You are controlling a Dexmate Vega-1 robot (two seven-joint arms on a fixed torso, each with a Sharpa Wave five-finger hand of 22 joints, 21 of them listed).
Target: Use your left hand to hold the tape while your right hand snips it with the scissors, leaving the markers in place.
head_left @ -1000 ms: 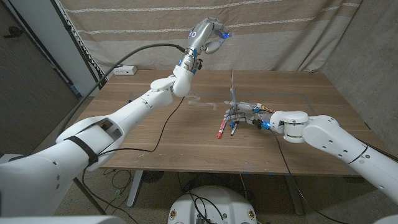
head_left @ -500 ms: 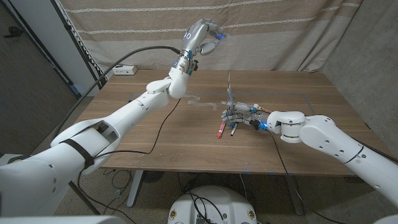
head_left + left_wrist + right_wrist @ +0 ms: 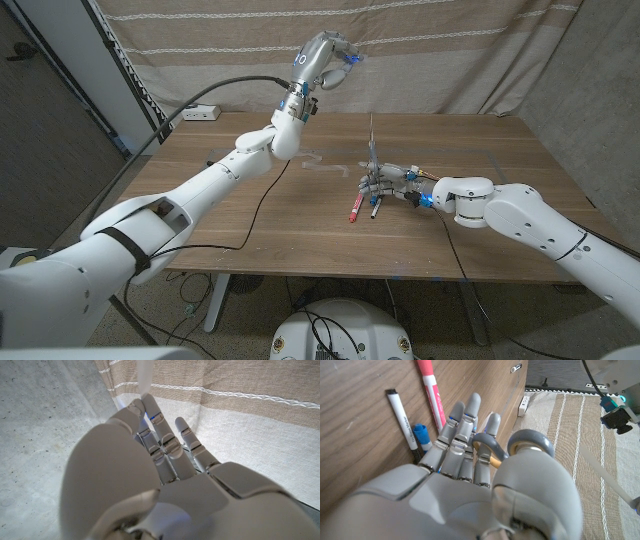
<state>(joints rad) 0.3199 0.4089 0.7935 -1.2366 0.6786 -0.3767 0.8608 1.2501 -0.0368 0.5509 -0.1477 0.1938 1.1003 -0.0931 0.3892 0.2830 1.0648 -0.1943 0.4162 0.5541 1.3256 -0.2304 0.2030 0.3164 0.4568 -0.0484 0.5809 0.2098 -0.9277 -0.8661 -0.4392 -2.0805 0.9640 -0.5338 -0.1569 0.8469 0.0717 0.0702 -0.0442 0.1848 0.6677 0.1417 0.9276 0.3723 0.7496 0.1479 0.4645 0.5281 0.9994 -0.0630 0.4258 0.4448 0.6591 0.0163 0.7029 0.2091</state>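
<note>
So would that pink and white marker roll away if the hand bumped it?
Probably a little. The pink and white marker looks round and smooth, lying loose on the flat wooden table, so it likely rolls sideways. It seems light and stiff.

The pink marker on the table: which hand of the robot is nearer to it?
Right. The right hand holds the scissors just beside the pink marker; the left hand is raised far behind it, pinching the tape.

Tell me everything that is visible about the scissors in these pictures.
The scissors stand nearly upright above the table, blades pointing up, thin and grey in the head view. The right hand grips them by the handle. In the right wrist view a grey loop of the handle curves around the fingers. Whether the blades are open is too small to tell.
</note>
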